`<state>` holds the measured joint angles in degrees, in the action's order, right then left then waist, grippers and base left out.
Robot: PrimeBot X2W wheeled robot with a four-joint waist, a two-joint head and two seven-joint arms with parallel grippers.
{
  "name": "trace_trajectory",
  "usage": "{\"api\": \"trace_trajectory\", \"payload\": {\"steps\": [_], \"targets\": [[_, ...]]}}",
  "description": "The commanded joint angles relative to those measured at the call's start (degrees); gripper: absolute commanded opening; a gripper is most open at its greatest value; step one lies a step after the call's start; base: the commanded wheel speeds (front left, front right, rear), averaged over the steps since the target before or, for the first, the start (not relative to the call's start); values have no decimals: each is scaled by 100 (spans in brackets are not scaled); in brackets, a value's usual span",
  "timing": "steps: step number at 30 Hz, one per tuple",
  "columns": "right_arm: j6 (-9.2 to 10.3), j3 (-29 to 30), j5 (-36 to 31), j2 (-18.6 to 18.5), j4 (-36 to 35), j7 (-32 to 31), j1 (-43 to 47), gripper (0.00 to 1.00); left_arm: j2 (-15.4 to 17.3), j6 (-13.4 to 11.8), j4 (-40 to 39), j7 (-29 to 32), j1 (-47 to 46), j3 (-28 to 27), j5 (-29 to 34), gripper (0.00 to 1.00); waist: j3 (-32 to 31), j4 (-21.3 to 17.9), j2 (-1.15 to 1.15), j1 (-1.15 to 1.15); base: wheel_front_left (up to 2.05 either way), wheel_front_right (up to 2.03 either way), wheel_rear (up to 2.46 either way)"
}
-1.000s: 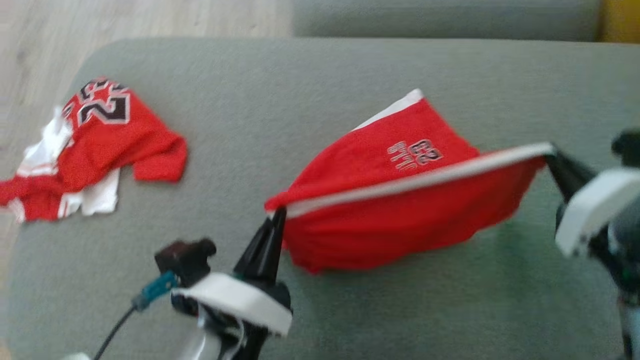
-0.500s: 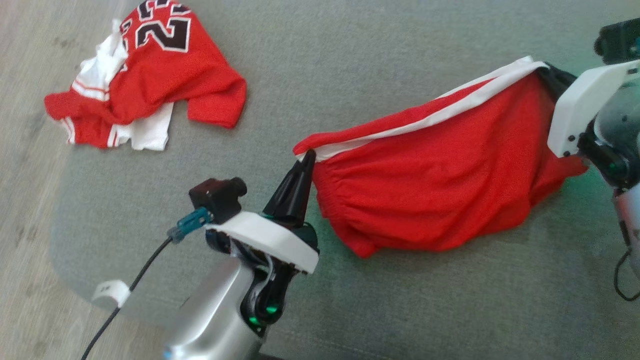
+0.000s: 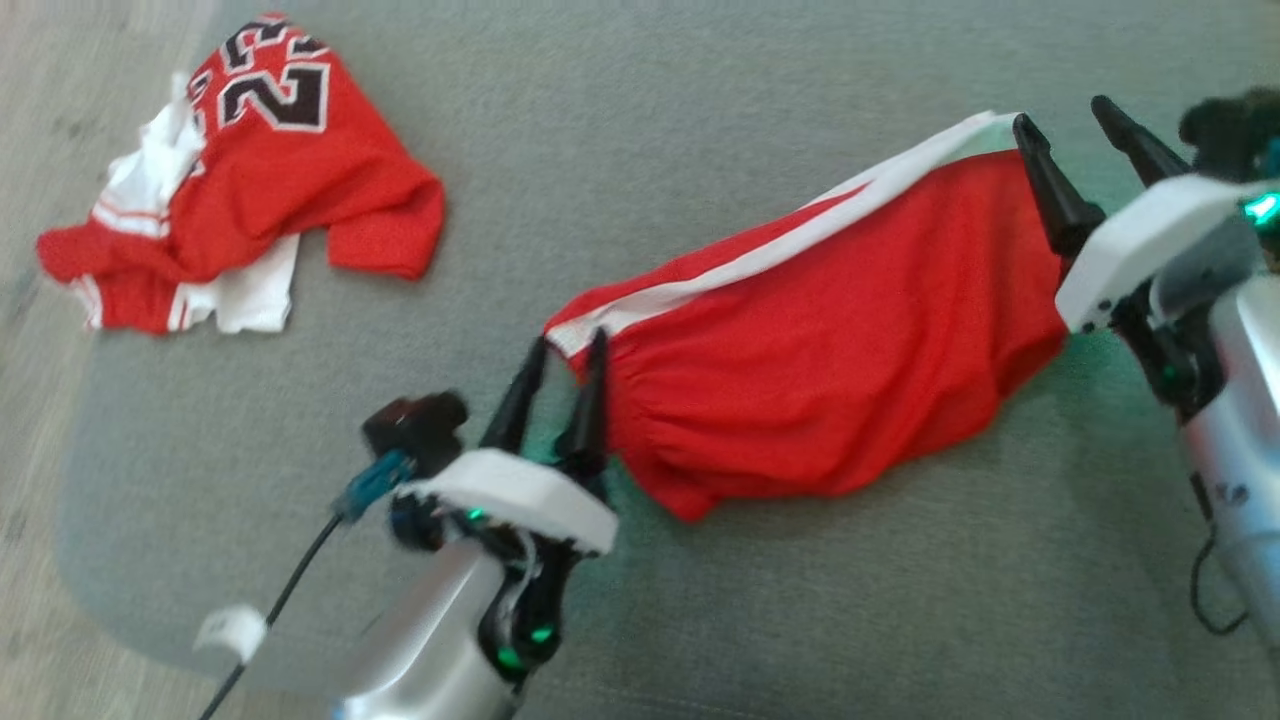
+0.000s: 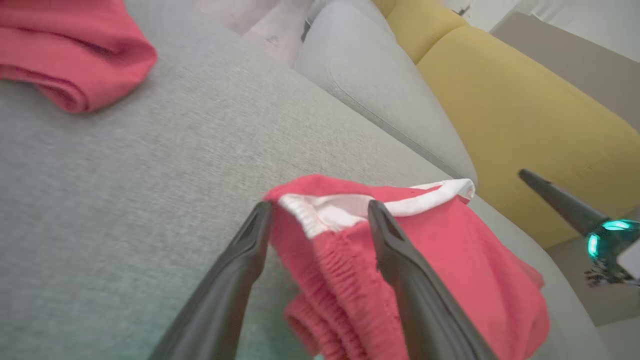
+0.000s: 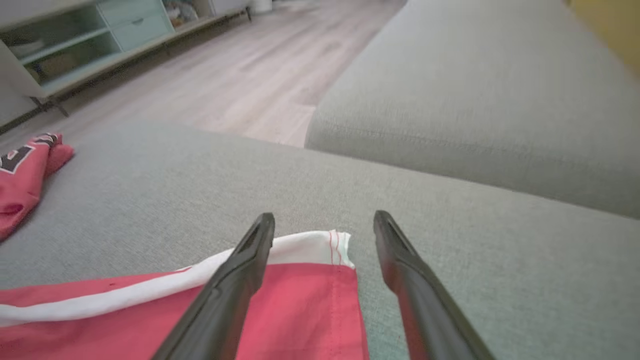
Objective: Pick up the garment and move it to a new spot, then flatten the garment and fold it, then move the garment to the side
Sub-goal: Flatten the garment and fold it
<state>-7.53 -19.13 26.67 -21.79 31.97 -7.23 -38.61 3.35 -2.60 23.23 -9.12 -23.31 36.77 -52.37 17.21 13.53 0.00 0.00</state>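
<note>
- Jaws apart on both grippers; nothing clamped.
- Left gripper [image 3: 569, 337]: fingers straddle the left waistband corner of the shorts [image 3: 830, 370], no pinch.
- Right gripper [image 3: 1060, 110]: fingers straddle the far right hem corner; cloth lies loose between them.
- Shorts lie on the cushion [image 3: 640, 120], stretched left to right, white stripe along the far edge, near edge bunched.
- Jersey [image 3: 290, 170] crumpled at far left, well apart.
- Judgement: move to new spot looks done; flattening partial; fold and move aside remain.
</note>
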Motion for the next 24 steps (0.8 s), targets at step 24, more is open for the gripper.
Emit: {"api": "trace_trajectory", "payload": {"steps": [24], "targets": [[4, 1715, -1611, 1645, -3988, 369, 3386, 100, 2010, -1665, -1328, -423, 742, -986, 2304, 100, -935, -1070, 0, 0, 0, 0, 0]]}}
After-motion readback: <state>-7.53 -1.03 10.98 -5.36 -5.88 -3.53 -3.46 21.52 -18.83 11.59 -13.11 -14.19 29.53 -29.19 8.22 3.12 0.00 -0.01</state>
